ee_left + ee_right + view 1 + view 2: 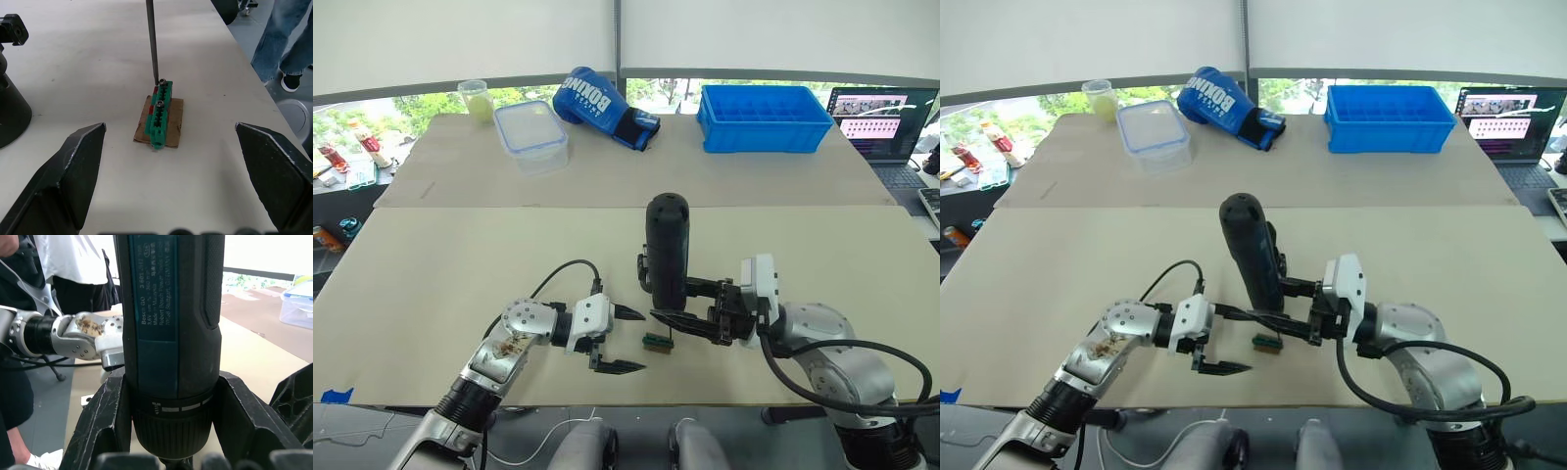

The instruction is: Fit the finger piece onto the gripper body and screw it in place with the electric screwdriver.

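Because its silver bit must meet a screw head squarely, the electric screwdriver stands upright, clenched in the right end effector at mid-bench. Its tip rests on the green block, which lies on a cardboard scrap. The left end effector, at nine o'clock of the block, gapes released, probably ready to steady it.

The electric screwdriver has a matt dark plastic handle with a smooth blue label and a thin bare-metal bit. The green block looks like glossy plastic on brown cardboard. The desk is matt beige.
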Motion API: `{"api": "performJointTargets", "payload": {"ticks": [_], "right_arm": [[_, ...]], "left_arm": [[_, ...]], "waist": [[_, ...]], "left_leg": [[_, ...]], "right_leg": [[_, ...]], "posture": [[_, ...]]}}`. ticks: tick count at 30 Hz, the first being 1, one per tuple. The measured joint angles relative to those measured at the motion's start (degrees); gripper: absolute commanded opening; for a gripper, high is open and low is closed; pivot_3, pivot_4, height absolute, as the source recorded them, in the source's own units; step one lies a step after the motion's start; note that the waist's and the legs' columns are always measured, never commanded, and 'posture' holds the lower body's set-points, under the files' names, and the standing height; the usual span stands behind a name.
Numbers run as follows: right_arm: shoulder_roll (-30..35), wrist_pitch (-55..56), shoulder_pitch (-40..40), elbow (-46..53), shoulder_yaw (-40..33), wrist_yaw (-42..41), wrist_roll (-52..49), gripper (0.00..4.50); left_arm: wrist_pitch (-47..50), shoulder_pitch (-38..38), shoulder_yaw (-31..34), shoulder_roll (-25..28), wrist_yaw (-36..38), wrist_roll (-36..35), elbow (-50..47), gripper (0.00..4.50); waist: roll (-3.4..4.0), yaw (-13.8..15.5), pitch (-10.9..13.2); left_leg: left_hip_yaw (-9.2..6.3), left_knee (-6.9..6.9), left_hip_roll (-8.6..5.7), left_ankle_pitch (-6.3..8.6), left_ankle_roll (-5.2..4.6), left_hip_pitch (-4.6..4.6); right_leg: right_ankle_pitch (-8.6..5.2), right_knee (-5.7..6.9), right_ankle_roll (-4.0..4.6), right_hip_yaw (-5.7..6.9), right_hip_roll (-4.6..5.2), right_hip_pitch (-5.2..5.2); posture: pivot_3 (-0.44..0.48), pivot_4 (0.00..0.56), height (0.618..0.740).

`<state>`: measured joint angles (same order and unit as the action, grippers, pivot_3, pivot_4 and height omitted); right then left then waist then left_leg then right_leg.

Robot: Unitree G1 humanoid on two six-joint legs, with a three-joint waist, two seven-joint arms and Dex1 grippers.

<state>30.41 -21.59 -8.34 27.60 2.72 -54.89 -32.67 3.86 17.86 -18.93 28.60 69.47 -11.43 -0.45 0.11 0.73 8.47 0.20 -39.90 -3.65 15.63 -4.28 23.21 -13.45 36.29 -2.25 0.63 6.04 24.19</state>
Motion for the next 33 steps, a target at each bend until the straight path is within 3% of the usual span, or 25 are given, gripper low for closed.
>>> {"api": "performJointTargets", "payload": {"ticks": [25, 33], "right_arm": [[-0.6, 2.7, -2.6, -2.4, 1.2, -0.5, 1.9, 1.92], [2.2, -4.4, -2.5, 1.5, -2.1, 0.7, -6.7, 1.92]], "left_arm": [[0.0, -0.3, 0.0, 0.0, -0.3, 0.0, 0.0, 4.50], [-0.3, -0.5, 0.0, 0.1, 1.1, 0.0, 0.0, 4.50]], "waist": [[0.00, 0.0, 0.0], [0.00, 0.1, 0.0]], "left_leg": [[0.00, 0.00, 0.00, 0.00, 0.00, 0.00], [-0.03, 0.00, 0.01, 0.00, 0.00, 0.00]], "right_leg": [[0.00, 0.01, 0.00, 0.00, -0.01, 0.00], [0.00, -0.02, 0.00, 0.00, 0.03, -0.01]], "posture": [[0.000, 0.150, 0.740], [0.000, 0.150, 0.740]]}}
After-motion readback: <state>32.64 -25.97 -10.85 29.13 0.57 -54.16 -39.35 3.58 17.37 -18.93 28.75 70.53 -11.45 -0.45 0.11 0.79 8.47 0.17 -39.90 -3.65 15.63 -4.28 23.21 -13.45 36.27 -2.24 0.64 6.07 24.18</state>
